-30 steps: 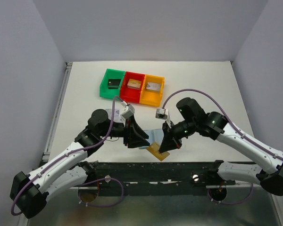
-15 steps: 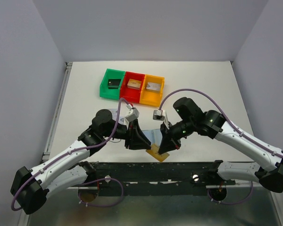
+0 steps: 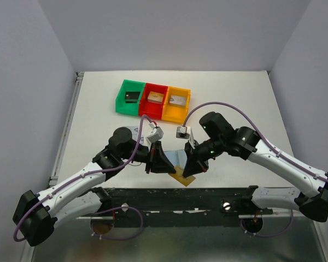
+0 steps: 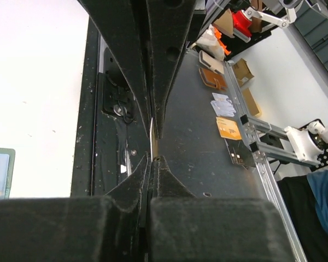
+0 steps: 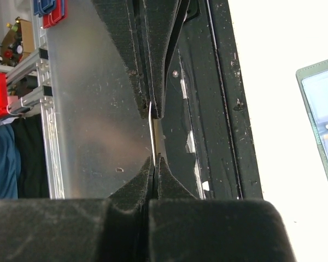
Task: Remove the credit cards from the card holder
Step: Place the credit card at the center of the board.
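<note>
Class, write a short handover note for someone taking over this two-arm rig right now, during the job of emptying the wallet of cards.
Left fingers: shut on a thin card edge.
Right fingers: shut, pinching a card edge too.
Tan-gold card: between them at the table's near edge, apparently the one both hold.
Wallet: open on the table, not held.
Done: that card is out.
Left to do: let one side release, set the card down, check the wallet's pockets; contents unclear.

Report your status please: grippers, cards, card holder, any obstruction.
Left gripper shut, right gripper shut, both pinching the tan-gold card. Card holder open, held by neither. No obstruction seen.
</note>
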Controlling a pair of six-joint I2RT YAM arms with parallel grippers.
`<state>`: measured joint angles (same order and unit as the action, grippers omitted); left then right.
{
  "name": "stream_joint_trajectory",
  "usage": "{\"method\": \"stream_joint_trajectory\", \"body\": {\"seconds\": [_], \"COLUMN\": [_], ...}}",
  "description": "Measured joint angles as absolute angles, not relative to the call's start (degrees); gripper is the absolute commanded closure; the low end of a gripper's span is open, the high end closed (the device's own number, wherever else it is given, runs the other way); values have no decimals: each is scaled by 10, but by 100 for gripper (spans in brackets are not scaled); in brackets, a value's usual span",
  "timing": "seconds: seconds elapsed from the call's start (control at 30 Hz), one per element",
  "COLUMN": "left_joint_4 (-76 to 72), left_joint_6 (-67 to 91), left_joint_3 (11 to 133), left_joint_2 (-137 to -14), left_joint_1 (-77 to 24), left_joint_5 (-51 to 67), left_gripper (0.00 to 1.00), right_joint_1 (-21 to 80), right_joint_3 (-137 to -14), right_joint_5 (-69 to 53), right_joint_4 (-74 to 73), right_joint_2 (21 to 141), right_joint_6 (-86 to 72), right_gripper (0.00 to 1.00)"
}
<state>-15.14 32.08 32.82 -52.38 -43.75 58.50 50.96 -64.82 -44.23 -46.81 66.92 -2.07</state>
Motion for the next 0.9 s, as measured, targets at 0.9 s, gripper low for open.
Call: {"method": "stream_joint_trajectory", "body": {"seconds": [0.9], "left_joint_4": [-425], "left_joint_6": [576], "left_joint_3": [164], "left_joint_2": [-376], "left_joint_1": [-297], "left_joint_5": [363], "left_gripper": [100], "right_joint_1": [487], "right_joint_3": [-410], "right_joint_5": [-147], "right_joint_4": [-97], "right_joint_2": [412], "right_joint_6": [-308], "right_gripper": [39]}}
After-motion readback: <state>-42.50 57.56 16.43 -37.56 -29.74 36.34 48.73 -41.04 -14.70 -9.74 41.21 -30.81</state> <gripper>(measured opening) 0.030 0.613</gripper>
